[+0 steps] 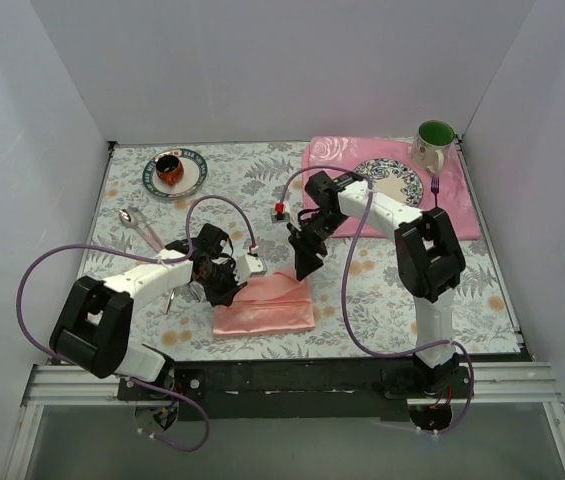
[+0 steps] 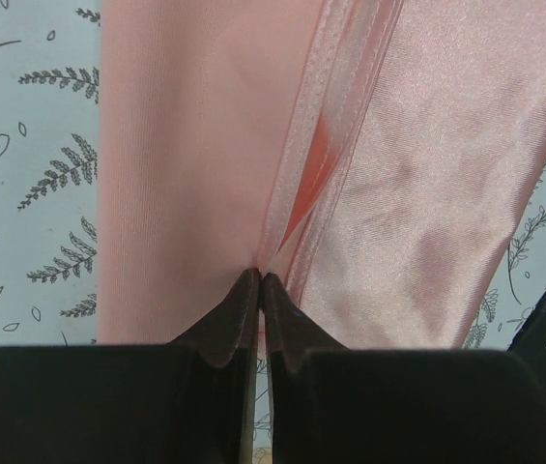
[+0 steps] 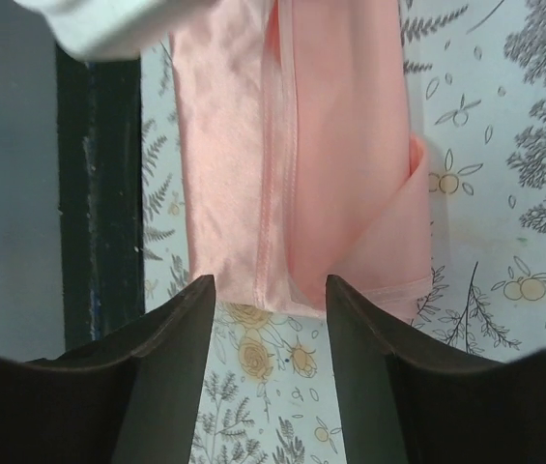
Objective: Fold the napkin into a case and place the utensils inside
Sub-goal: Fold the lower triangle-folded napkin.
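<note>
Left tool [image 2: 259,276] pinches napkin [image 2: 195,174] fold; right tool [image 3: 271,282] open, empty; folding still under way; after it you fetch utensils [image 1: 140,226] far left.

Robot lab cell: plain white panels [image 1: 292,60] wall tabletop [image 1: 482,300] on three sides; left arm [image 1: 112,300], right arm [image 1: 427,255] mounted at aluminium rail [image 1: 522,385]; mug [image 1: 434,140], plate [image 1: 152,180] laid out.

Light is even and diffuse from above, bounced off the white walls [image 1: 262,60]. Only soft shadows on the table [image 1: 482,300]. Satin sheen on the napkin [image 2: 427,193] in left wrist view, no clipping. Wrist views go dark and soft at the bottom edge; top view is sharp.
</note>
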Robot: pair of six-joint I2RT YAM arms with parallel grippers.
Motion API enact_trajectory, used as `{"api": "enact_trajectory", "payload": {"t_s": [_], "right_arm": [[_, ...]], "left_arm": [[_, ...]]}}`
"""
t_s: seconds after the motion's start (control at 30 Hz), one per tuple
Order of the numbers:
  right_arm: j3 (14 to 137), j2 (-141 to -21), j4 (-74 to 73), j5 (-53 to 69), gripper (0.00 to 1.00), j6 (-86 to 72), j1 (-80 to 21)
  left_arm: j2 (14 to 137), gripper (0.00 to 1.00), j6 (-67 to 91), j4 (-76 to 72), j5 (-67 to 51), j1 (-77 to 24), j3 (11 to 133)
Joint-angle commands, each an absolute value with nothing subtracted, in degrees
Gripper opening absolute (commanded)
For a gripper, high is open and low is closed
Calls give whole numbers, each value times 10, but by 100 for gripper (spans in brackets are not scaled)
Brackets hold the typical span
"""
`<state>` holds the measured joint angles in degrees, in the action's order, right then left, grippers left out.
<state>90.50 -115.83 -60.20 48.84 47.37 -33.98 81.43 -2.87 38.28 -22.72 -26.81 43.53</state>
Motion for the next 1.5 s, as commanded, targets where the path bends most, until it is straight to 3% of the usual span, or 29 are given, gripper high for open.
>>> {"api": "enact_trajectory", "payload": {"t_s": [0.0, 0.23, 0.37, 0.63, 0.97, 1.2, 1.47], "right_arm": [[961, -1159, -639, 583, 56, 430, -322], [868, -1165, -442, 576, 38, 213, -320], [843, -1176, -404, 559, 29, 147, -322], [759, -1197, -402, 559, 27, 147, -321], [738, -1223, -353, 512, 27, 128, -322], [728, -1216, -332, 475, 26, 124, -322], [740, -1215, -322, 453, 26, 124, -322]], "left_arm": [[808, 0, -46, 361, -217, -272, 421], [809, 0, -42, 352, -209, -272, 414], [815, 0, -40, 348, -208, -272, 414], [816, 0, -27, 345, -205, -273, 412], [749, 47, 84, 405, -335, -259, 487], [810, 58, 173, 359, -320, -233, 540], [930, 59, 157, 356, -344, -192, 594]]}}
